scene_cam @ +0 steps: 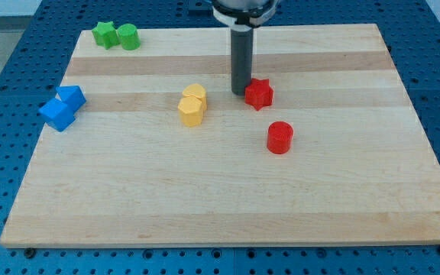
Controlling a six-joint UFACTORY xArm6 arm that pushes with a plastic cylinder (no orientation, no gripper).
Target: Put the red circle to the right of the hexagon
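The red circle (279,137) stands on the wooden board, right of centre. The yellow hexagon (191,111) sits left of it near the board's middle, touching a second yellow block (195,93) just above it. A red star (259,93) lies above the red circle. My tip (241,92) rests on the board against the red star's left side, above and left of the red circle and right of the yellow blocks.
A green star (105,34) and a green circle (128,37) sit at the board's top left. Two blue blocks (72,98) (57,114) sit touching at the left edge. The board (220,198) lies on a blue perforated table.
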